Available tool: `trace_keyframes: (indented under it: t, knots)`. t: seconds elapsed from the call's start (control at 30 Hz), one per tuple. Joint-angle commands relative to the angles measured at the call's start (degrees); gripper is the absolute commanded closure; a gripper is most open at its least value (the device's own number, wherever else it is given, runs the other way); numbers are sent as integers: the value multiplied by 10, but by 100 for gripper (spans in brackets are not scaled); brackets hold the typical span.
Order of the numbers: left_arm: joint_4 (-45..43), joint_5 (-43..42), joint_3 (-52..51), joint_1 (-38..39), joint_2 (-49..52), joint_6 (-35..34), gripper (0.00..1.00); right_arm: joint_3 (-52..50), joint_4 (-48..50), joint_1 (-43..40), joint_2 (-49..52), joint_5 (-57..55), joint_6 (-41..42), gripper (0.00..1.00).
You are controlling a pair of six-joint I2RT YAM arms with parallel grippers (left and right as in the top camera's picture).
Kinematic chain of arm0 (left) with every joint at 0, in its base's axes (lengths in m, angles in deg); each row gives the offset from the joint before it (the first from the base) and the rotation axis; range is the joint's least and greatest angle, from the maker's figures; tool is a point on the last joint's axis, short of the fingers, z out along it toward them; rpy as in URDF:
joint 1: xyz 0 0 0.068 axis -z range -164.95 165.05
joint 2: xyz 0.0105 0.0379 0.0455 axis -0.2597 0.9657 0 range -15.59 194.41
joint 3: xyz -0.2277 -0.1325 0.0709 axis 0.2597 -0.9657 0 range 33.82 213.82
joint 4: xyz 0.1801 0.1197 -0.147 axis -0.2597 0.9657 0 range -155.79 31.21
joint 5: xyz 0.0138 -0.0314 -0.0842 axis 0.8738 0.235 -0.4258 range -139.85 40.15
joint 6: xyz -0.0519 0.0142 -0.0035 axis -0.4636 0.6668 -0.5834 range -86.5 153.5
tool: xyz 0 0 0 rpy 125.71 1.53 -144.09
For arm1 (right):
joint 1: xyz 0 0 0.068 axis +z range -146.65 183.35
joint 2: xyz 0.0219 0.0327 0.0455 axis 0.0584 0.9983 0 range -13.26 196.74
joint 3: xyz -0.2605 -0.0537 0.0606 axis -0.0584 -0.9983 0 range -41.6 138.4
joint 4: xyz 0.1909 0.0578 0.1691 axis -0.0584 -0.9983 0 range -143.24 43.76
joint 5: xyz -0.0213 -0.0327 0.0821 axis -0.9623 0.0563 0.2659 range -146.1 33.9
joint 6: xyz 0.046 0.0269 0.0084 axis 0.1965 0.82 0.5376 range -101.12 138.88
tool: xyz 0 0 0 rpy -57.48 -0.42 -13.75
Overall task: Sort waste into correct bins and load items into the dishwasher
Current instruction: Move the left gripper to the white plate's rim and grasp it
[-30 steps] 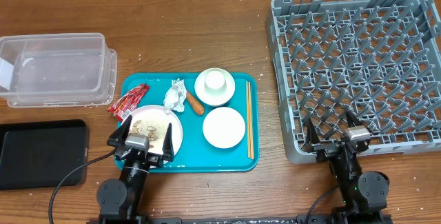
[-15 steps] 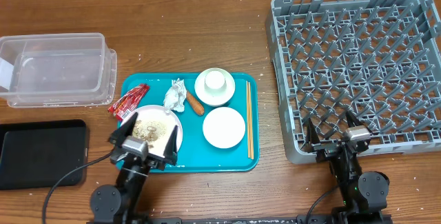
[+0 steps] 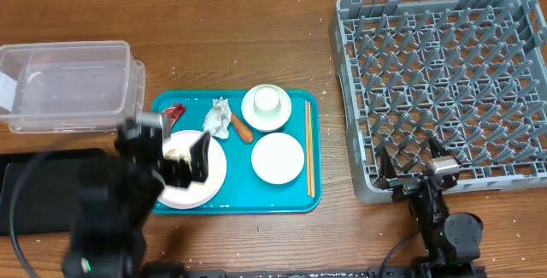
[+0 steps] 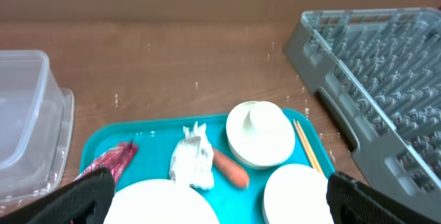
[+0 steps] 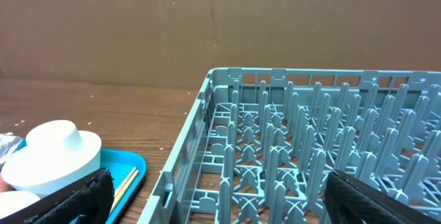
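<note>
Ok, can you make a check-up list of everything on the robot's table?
Surface: wooden table, with a teal tray in the middle.
Job's things: on the tray are a plate with rice scraps, near bowl, far bowl with a small cup at its middle, chopsticks, paper wad and sausage. The red wrapper is at the tray's left corner. The clear tub and black tray are on the left. The dish rack, nothing in it, is on the right.
Clutter: small white specks on the wood.
Pincers: left pincer open above the plate, blurred; right pincer open by the rack's near edge, holding nothing.
Cables: black cable by the right arm; blurred cable by the left.
Surroundings: cardboard wall behind the table.
</note>
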Motion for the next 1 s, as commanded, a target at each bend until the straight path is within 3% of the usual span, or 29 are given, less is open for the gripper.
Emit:
trace_keyframes:
  t: [0.0, 0.13, 0.23, 0.37, 0.53, 0.7, 0.97]
  knots:
    - [40, -12, 114, 4, 107, -2, 0, -6, 3, -1, -6, 1, -2, 0]
    - [68, -118, 184, 4, 196, -5, 0, -6, 3, -1, -6, 1, -2, 0]
    - [76, -142, 200, 4, 236, -10, 0, -6, 3, -1, -6, 1, -2, 0]
    - [163, -18, 222, 18, 273, -78, 0, -6, 3, -1, -6, 1, -2, 0]
    - [259, 170, 233, 95, 302, -181, 0, -6, 3, -1, -6, 1, -2, 0]
    - [234, 166, 233, 150, 320, -192, 0, -6, 3, -1, -6, 0, -2, 0]
    - [254, 166, 233, 157, 393, -214, 0, -6, 3, -1, -6, 1, -2, 0]
